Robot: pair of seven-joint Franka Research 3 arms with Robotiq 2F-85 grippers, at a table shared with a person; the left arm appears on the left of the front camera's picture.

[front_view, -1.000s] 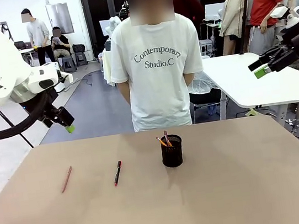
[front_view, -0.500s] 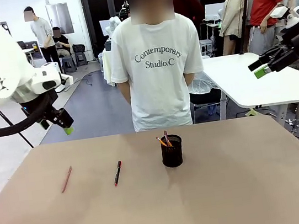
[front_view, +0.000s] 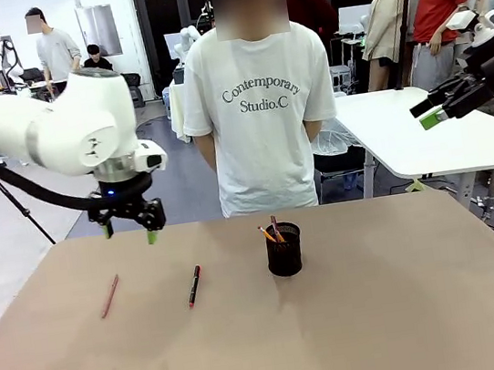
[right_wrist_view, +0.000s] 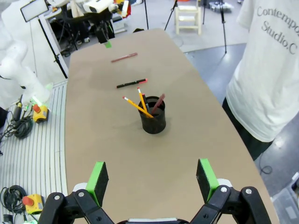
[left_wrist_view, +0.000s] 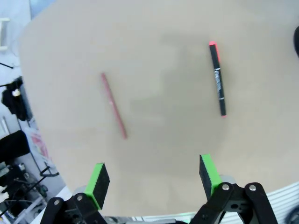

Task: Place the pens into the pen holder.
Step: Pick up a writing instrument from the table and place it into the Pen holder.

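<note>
both sets of jaws stood wide apart and held nothing. the left gripper (front_view: 129, 236) hung over the table's far edge on its left half, pads pointing down; its wrist view (left_wrist_view: 154, 177) showed bare tabletop between them. the right gripper (front_view: 423, 114) was up in the air past the table's far right corner. from the front its gap was hard to judge, but it was plain in its own wrist view (right_wrist_view: 152, 179).

the table (front_view: 385, 313) was cut off along its near edge. a person (front_view: 258, 100) stood just behind the middle of the far edge, arms going behind the body.

the pen holder (front_view: 284, 250) stood upright near the table's middle, a little toward the far edge. orange-yellow pencils (right_wrist_view: 138, 106) and a reddish-brown one (right_wrist_view: 158, 103) leaned inside it, lower ends hidden by the mesh and the exact count unclear.

the black pen with red tip (front_view: 194, 285) lay flat, well apart from the holder toward the left edge; its print was too small to read. the reddish-brown pencil (front_view: 110, 296) lay flat nearer that edge, apart from the pen.
</note>
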